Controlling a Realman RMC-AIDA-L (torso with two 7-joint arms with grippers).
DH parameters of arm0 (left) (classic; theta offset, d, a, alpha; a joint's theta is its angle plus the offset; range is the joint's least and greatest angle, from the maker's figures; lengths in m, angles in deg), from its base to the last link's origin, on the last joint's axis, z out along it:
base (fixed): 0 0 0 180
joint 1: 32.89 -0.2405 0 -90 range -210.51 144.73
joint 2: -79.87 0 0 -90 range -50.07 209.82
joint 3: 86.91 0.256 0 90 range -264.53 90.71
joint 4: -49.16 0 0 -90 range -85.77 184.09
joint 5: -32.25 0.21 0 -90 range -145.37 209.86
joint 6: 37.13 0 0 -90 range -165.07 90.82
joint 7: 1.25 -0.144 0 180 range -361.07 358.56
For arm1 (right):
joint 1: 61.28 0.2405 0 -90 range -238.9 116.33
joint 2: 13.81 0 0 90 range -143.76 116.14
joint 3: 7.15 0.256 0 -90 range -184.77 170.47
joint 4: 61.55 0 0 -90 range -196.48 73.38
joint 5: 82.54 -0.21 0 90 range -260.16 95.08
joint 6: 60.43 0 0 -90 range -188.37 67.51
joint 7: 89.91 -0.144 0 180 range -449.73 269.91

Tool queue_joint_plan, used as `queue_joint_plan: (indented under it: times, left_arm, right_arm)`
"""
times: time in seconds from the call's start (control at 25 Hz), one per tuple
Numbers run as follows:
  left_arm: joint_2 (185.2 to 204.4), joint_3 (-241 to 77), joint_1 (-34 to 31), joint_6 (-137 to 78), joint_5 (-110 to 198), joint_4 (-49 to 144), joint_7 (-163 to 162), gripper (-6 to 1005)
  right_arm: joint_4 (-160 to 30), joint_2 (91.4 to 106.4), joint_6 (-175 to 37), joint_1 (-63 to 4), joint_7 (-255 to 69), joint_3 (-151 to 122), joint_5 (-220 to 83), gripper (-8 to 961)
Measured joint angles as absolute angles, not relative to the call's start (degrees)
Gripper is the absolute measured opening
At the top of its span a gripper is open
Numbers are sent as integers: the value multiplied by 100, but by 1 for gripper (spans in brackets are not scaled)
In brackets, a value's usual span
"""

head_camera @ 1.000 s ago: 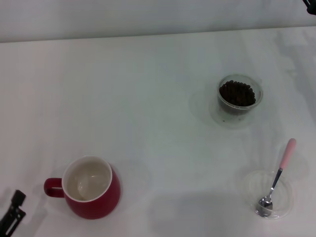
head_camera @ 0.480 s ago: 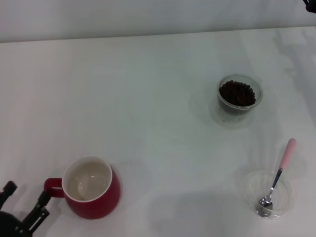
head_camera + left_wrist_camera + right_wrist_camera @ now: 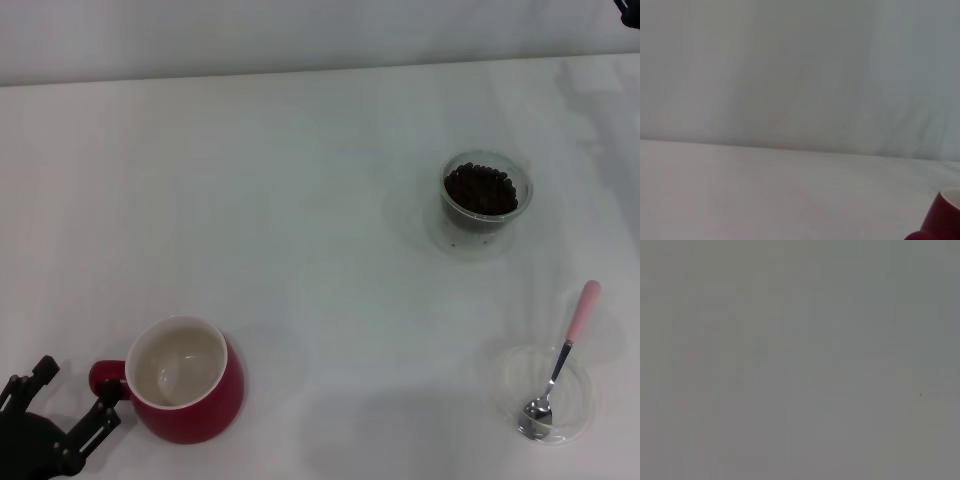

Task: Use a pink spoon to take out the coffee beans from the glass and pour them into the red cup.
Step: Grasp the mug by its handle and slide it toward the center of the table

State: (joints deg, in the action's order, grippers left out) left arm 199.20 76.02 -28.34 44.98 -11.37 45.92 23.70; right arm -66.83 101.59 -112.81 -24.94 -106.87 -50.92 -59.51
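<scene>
The red cup (image 3: 190, 405) stands at the front left, empty, its loop handle toward my left gripper (image 3: 72, 392). That gripper is open and empty, just left of the handle, one finger close to it. The cup's edge also shows in the left wrist view (image 3: 943, 221). The glass (image 3: 487, 214) stands at the right rear, full of coffee beans (image 3: 481, 188). The pink spoon (image 3: 566, 349) lies at the front right, its metal bowl in a shallow clear dish (image 3: 575, 400), its pink handle pointing away over the rim. A dark tip of my right gripper (image 3: 630, 8) shows at the far right corner.
The white table (image 3: 300, 200) stretches between cup, glass and dish. A pale wall runs along the table's far edge. The right wrist view shows only plain grey.
My left gripper has come up into view from the front left corner and moved right, toward the red cup's handle. Cup, glass and spoon have not moved.
</scene>
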Motion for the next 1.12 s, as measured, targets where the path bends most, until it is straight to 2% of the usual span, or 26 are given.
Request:
queue_joint_plan:
  times: [0.92,1.12]
  left_arm:
    - [19952,7603,-2301,3869,-1034,4238,2322,859]
    - [19954,7604,-2215,3758,-980,4099,2283,717]
  right_arm:
    - [-6682,10175,-11281,-2451,-10687,-5092,-5952,792]
    - [-6683,10177,-11281,-2440,-10687,-5092,-5952,790]
